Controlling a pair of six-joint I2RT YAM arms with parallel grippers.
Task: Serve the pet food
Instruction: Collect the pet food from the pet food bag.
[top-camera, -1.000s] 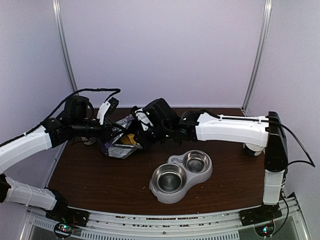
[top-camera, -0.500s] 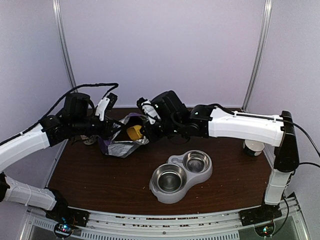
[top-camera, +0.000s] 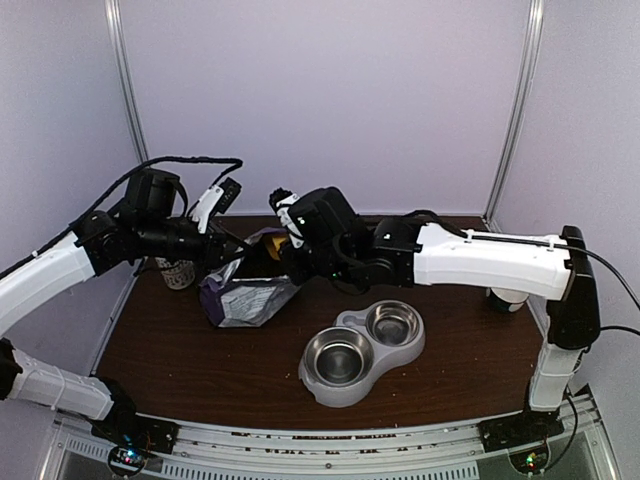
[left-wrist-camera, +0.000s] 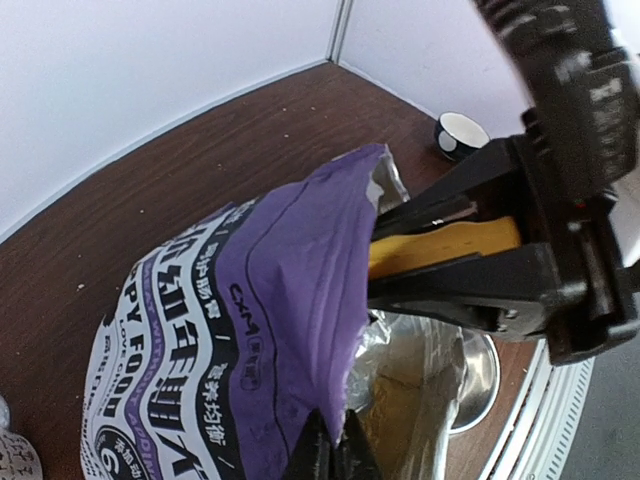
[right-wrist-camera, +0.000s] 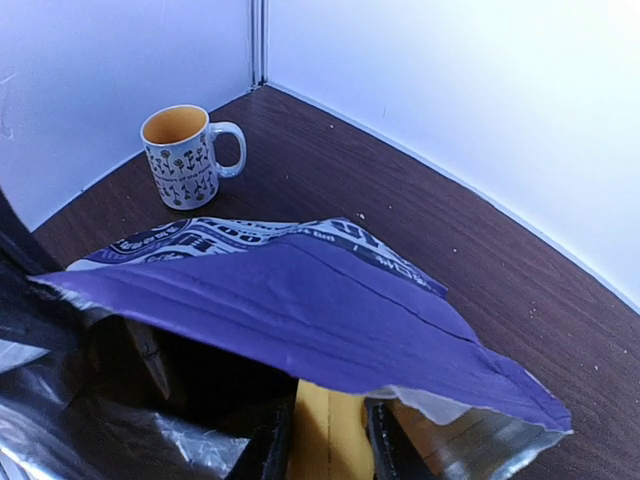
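Purple bag (top-camera: 245, 295) hides the kibble: probably loose, light, spill-prone, so carry it by scoop. Your left tool (left-wrist-camera: 330, 452) pinches the bag's rim; your right tool (right-wrist-camera: 328, 445) clamps the yellow scoop (left-wrist-camera: 440, 245) in its mouth.

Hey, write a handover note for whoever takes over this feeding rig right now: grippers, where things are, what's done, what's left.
Left gripper: shut on the bag at its rim, holding it open.
Right gripper: shut on the yellow scoop, which reaches into the bag.
Pet food: not visible; double bowl empty.
Done: bag open, scoop in.
Left: lift food out, fill the bowl.
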